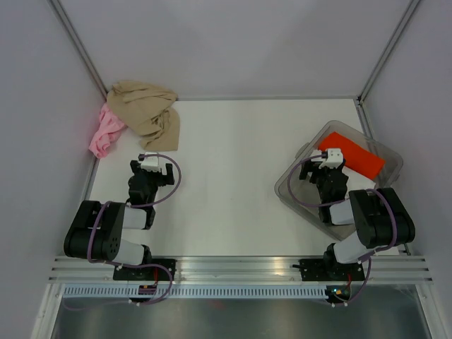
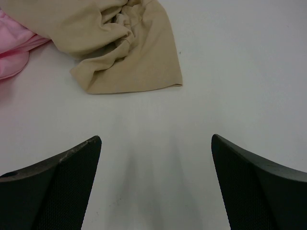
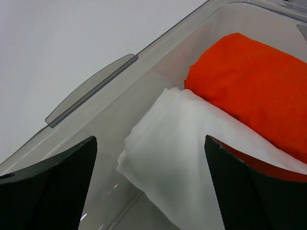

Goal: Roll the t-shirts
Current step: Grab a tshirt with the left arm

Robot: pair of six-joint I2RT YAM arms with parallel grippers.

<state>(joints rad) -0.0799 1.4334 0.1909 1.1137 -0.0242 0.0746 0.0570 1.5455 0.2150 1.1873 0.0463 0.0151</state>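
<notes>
A crumpled tan-beige t-shirt (image 1: 147, 111) lies at the far left corner of the table, with a light pink t-shirt (image 1: 104, 132) bunched beside it against the left wall. Both show in the left wrist view, tan (image 2: 120, 48) and pink (image 2: 14, 48). My left gripper (image 1: 150, 164) is open and empty (image 2: 156, 143), just short of the tan shirt. An orange-red t-shirt (image 1: 353, 157) and a white t-shirt (image 3: 187, 153) lie rolled in the clear tub; the orange-red also shows in the right wrist view (image 3: 254, 91). My right gripper (image 1: 329, 157) is open above the white roll (image 3: 151, 141).
The clear plastic tub (image 1: 293, 185) stands at the right of the table, its handle (image 3: 88, 88) toward the middle. Grey walls and metal frame posts close in the table at left, back and right. A metal rail runs along the near edge.
</notes>
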